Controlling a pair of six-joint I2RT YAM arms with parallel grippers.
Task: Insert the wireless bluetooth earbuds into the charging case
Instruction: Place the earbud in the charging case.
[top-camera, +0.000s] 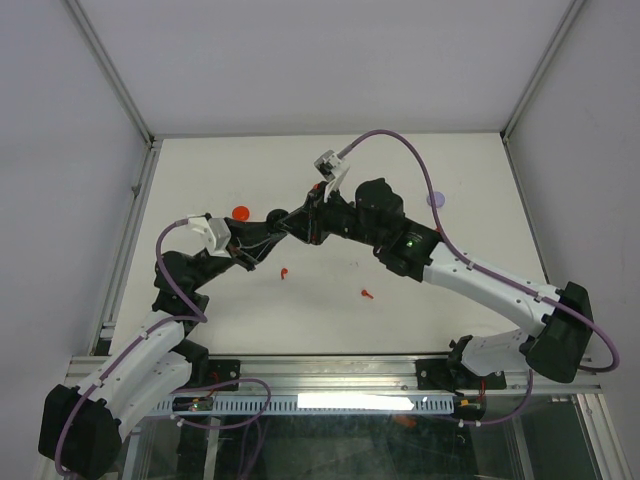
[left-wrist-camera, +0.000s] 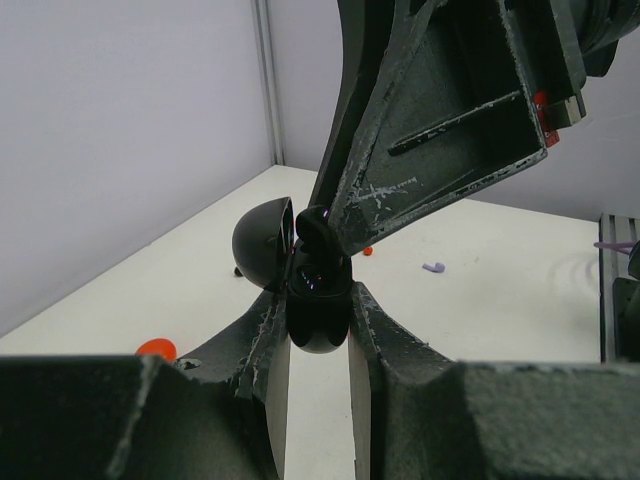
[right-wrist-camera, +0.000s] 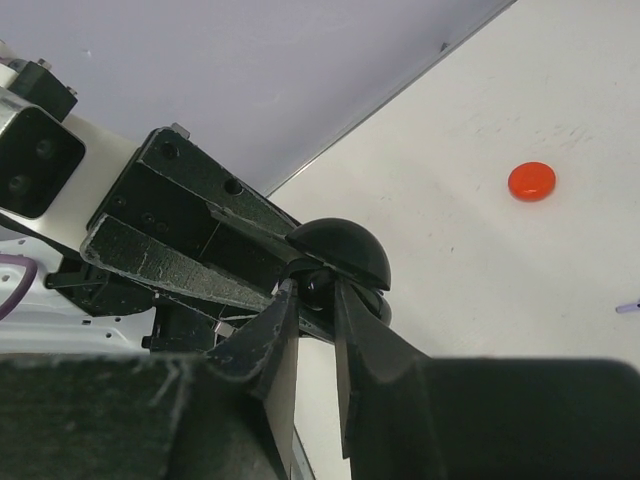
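Observation:
My left gripper is shut on the black round charging case, held above the table with its domed lid open. My right gripper is opening to let a small glossy black earbud go into the mouth of the case under the lid. One of its fingers comes down from above in the left wrist view. Two red earbuds lie on the table in front of the arms. A lavender earbud lies farther off.
A red disc lies just behind the left gripper and shows in the right wrist view. A lavender disc lies at the right behind the right arm. White walls with metal rails enclose the table.

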